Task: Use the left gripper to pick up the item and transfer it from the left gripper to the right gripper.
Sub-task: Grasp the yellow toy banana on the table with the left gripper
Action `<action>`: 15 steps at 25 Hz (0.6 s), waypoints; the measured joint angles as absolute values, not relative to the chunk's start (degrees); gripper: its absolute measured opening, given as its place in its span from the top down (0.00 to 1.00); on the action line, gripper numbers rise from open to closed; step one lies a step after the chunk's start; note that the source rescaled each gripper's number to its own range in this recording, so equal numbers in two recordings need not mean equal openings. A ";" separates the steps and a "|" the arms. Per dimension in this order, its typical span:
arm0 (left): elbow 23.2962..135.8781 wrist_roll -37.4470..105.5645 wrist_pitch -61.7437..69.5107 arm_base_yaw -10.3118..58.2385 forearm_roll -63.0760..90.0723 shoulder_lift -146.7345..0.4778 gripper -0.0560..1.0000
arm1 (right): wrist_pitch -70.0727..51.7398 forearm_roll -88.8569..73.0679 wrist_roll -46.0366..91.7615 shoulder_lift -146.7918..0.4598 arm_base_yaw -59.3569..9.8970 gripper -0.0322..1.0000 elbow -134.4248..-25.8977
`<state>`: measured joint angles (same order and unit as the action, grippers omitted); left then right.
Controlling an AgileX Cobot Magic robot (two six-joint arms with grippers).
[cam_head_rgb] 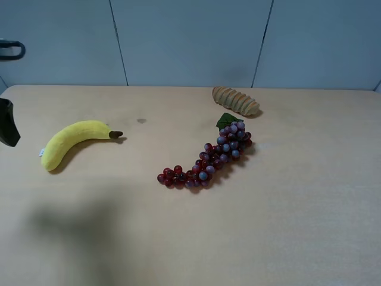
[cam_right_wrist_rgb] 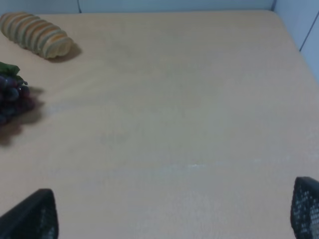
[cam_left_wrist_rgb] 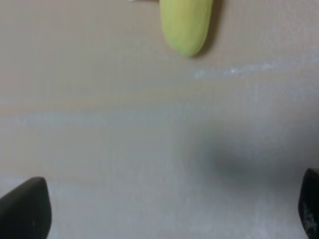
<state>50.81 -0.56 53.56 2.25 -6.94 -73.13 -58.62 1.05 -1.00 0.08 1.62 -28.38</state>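
Fingers (cam_left_wrist_rgb: 25, 211) of the left gripper (cam_left_wrist_rgb: 167, 211): set wide apart, nothing between them, over the surface (cam_left_wrist_rgb: 109, 129). One rounded end of the banana (cam_left_wrist_rgb: 185, 25) lies just ahead of them, untouched.
Fingers (cam_right_wrist_rgb: 30, 219) of the right gripper (cam_right_wrist_rgb: 168, 216): likewise wide apart and empty, well away from the banana.
Banana (cam_head_rgb: 74, 140): soft, matte yellow, gently curved. Dark brown stem tip (cam_head_rgb: 116, 134) at one end, small white tag (cam_head_rgb: 42, 152) at the blunt end. Lies flat on the left part of the surface, stem pointing toward the middle.
Grape bunch (cam_head_rgb: 208, 158): red-purple with a green leaf (cam_head_rgb: 226, 120), near the centre, well apart from the banana.
Bread roll (cam_head_rgb: 236, 100): ribbed, tan, just behind the grapes, toward the far edge.
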 joint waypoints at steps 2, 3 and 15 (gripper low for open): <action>50.81 0.00 51.47 2.25 -6.94 -76.32 0.00 | -58.62 1.05 -1.00 0.08 1.62 0.00 -28.38; 50.81 0.31 50.55 2.25 -6.94 -77.98 0.00 | -58.62 1.05 -1.00 0.08 1.62 0.00 -28.38; 56.18 0.64 40.28 2.25 -9.88 -97.45 0.00 | -58.62 1.05 -1.00 0.08 1.56 0.00 -28.38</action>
<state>56.18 0.64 40.28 2.25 -9.88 -97.45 -58.62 1.05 -1.00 0.08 1.56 -28.38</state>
